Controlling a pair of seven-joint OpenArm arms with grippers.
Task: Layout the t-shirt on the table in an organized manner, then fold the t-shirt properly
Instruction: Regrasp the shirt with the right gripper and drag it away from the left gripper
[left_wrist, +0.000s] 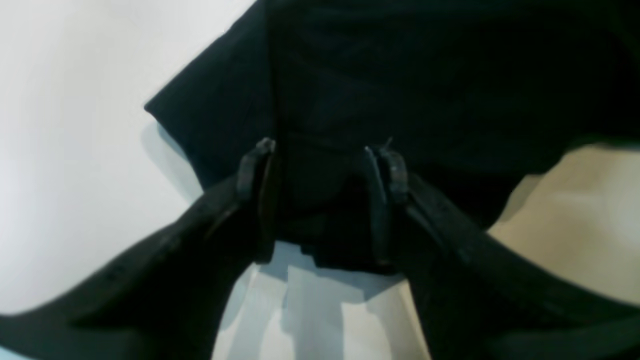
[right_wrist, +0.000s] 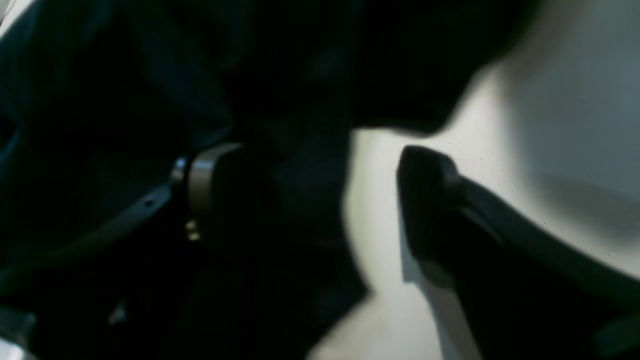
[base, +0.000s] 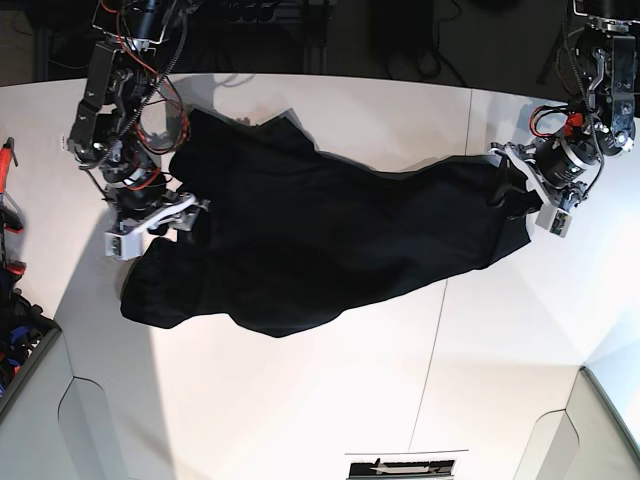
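Observation:
The black t-shirt (base: 320, 250) lies crumpled and stretched left to right across the white table (base: 300, 400). My left gripper (base: 505, 190) is at the shirt's right end. In the left wrist view the left gripper (left_wrist: 320, 160) is open, its fingers (left_wrist: 255, 170) apart and straddling the edge of the t-shirt (left_wrist: 425, 75). My right gripper (base: 193, 215) is at the shirt's left side. Close up, the right gripper (right_wrist: 320, 185) is wide open, one finger over the t-shirt (right_wrist: 125, 75), the other over the bare table (right_wrist: 550, 100).
Red-handled tools (base: 8, 160) and a bin of items (base: 15, 350) sit off the table's left edge. A thin dark seam (base: 430, 370) runs across the tabletop. A printed strip (base: 400, 467) lies at the front edge.

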